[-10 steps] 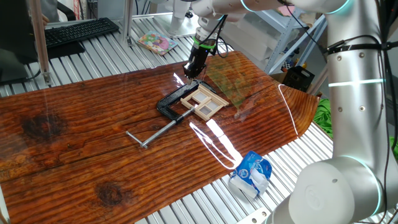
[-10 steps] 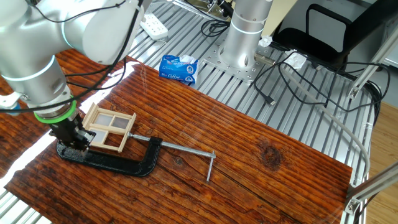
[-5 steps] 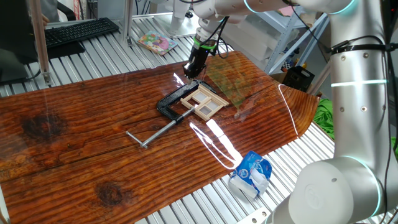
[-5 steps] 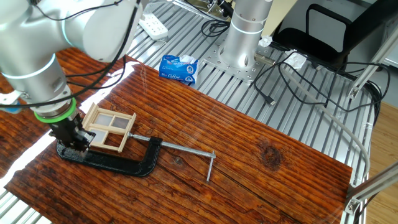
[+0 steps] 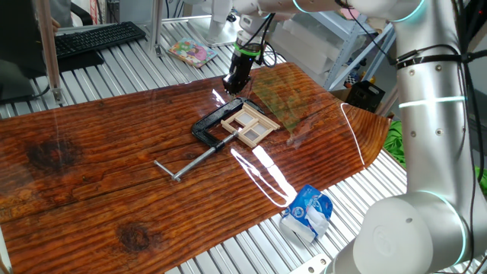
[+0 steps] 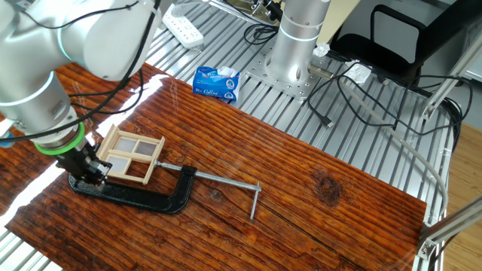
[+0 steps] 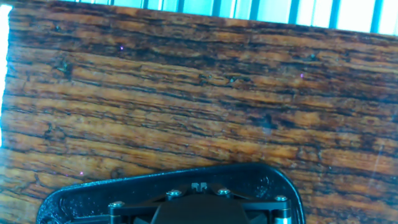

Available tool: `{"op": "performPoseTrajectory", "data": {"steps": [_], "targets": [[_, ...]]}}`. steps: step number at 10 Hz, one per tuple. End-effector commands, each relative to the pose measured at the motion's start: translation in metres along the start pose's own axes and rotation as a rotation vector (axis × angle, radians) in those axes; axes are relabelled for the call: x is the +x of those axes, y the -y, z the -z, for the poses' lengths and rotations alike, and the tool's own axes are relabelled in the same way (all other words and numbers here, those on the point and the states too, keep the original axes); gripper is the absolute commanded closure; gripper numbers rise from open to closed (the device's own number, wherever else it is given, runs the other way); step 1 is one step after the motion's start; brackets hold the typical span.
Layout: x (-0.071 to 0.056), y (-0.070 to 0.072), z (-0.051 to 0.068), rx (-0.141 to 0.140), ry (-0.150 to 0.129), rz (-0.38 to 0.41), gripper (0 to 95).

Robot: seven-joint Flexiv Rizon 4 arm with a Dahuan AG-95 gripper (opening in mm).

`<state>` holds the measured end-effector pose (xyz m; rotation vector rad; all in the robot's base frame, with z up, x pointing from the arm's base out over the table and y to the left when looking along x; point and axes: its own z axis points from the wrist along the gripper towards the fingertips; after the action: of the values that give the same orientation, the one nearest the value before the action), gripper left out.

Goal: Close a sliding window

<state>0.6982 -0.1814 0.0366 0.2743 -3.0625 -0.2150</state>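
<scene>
The sliding window (image 5: pixel 249 123) is a small tan wooden frame lying flat on the wooden table, held in a black C-clamp (image 5: pixel 207 126). It also shows in the other fixed view (image 6: pixel 129 153). My gripper (image 5: pixel 230 84) points down just beyond the window's far end, near the clamp's end. In the other fixed view my gripper (image 6: pixel 88 170) stands at the window's left edge above the clamp (image 6: pixel 135 197). In the hand view its fingertips (image 7: pixel 199 185) are together with nothing between them, over the black clamp. The window is out of the hand view.
The clamp's long grey screw rod (image 5: pixel 195 159) with its cross handle lies toward the table's front. A blue and white packet (image 5: pixel 307 214) lies on the metal slats off the table's edge. A keyboard (image 5: pixel 95 38) sits at the back left.
My gripper has shifted slightly away from the window's end. The window and the clamp have not moved.
</scene>
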Motion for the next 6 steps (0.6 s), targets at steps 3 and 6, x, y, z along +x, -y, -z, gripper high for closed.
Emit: {"op": "performPoseTrajectory", "data": {"steps": [3, 6], "targets": [[0.01, -0.013, 0.009, 0.011, -0.001, -0.019, 95.0], [0.016, -0.024, 0.019, 0.004, 0.023, 0.038, 95.0]]}}
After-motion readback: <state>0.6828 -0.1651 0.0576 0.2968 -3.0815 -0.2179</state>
